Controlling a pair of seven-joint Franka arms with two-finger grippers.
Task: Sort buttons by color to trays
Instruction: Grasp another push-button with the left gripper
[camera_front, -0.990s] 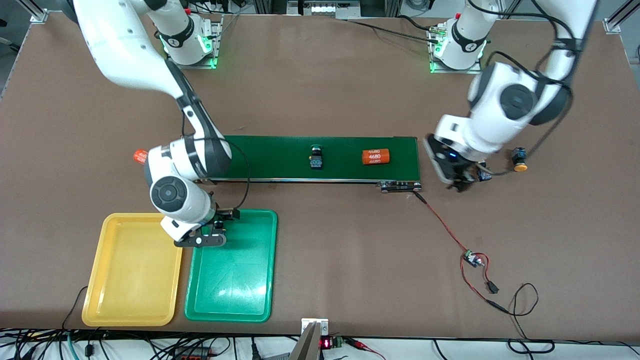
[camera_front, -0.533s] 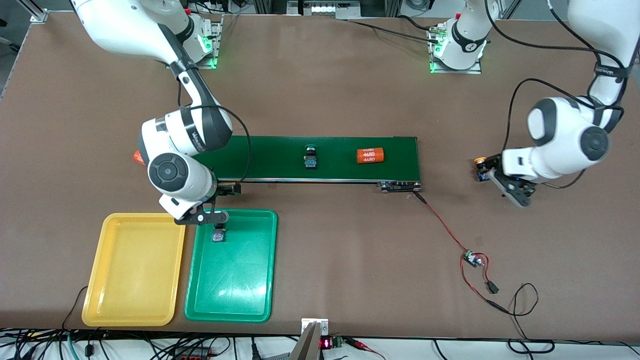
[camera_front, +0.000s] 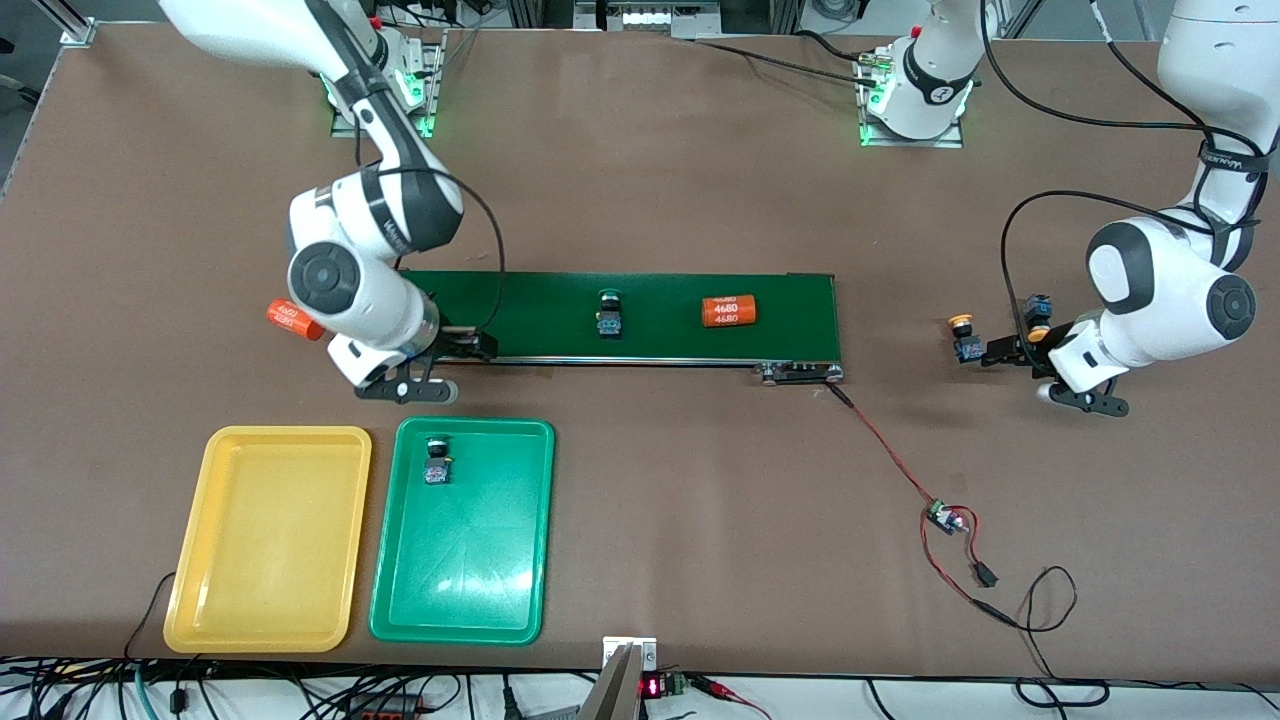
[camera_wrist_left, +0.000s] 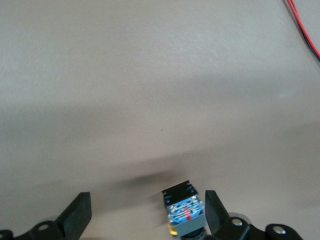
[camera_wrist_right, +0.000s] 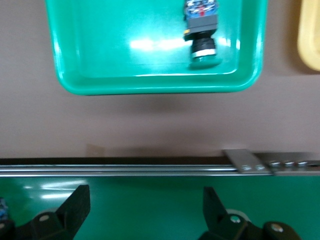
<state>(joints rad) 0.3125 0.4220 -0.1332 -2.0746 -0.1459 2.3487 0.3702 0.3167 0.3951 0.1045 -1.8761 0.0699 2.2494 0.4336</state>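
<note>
A green-capped button lies in the green tray, also in the right wrist view. The yellow tray beside it holds nothing. Another green-capped button lies on the conveyor belt. Two yellow-capped buttons lie on the table off the belt's end. My right gripper is open and empty over the belt's edge. My left gripper is open over the table; a yellow-capped button lies between its fingers, close to one.
An orange "4680" cylinder lies on the belt; another lies on the table at the belt's right-arm end. A red wire runs from the belt's end to a small board nearer the front camera.
My right gripper let go of the green-capped button in the green tray and rose over the belt's edge. The belt's items drifted toward the right arm's end. My left gripper swung away from the belt's end.
</note>
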